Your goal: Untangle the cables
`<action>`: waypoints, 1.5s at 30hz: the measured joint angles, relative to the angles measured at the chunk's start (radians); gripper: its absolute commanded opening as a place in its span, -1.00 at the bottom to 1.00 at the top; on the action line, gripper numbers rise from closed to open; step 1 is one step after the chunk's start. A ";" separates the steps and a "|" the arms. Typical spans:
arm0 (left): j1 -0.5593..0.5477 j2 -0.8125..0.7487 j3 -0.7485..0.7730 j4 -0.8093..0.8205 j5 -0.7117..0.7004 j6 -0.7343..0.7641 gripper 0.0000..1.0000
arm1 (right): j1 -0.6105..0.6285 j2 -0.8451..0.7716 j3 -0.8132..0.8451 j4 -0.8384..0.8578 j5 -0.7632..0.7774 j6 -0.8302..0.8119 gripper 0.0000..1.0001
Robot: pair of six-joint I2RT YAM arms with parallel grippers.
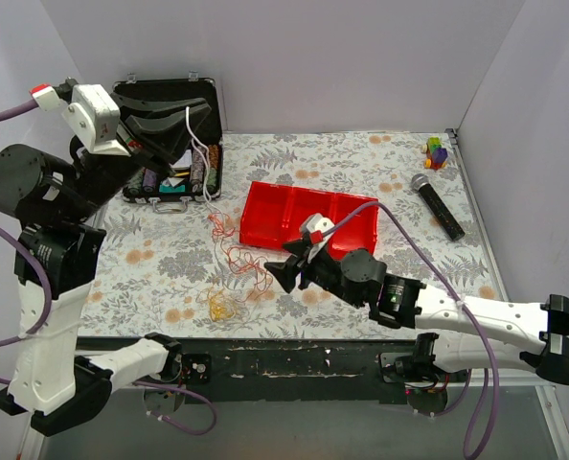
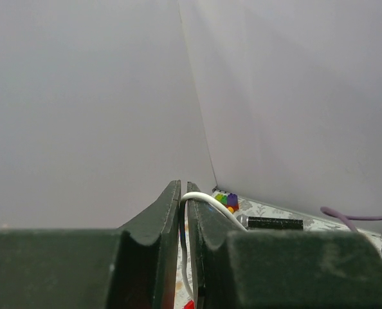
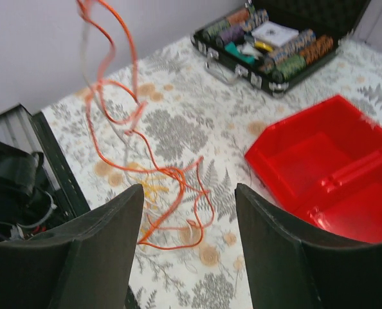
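My left gripper (image 1: 191,117) is raised high at the back left and is shut on a white cable (image 1: 200,151), which loops over its fingertips (image 2: 185,196) and hangs down to the table. Orange and red cables (image 1: 241,261) lie in loose curls on the floral cloth, with a small yellow clump (image 1: 219,307) near the front edge. In the right wrist view the orange cable (image 3: 172,193) lies below my right gripper (image 3: 190,196), and a strand rises up out of frame at the upper left. My right gripper (image 1: 283,273) is open and empty, hovering just right of the curls.
A red compartment tray (image 1: 308,218) sits behind my right gripper. An open black case (image 1: 174,144) of chips stands at the back left. A black microphone (image 1: 438,205) and a small stack of coloured blocks (image 1: 436,151) lie at the right. The table's front edge (image 1: 294,337) is close.
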 measured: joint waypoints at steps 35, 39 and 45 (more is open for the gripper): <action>0.000 0.008 0.000 -0.031 0.141 -0.050 -0.76 | -0.006 0.241 0.344 0.103 -0.166 -0.209 -0.85; 0.000 0.000 0.000 -0.031 0.137 -0.041 -0.77 | -0.006 0.225 0.311 0.103 -0.160 -0.188 -0.88; 0.000 -0.017 -0.006 -0.018 0.098 -0.022 -0.79 | -0.006 0.169 0.220 0.094 -0.143 -0.149 -0.97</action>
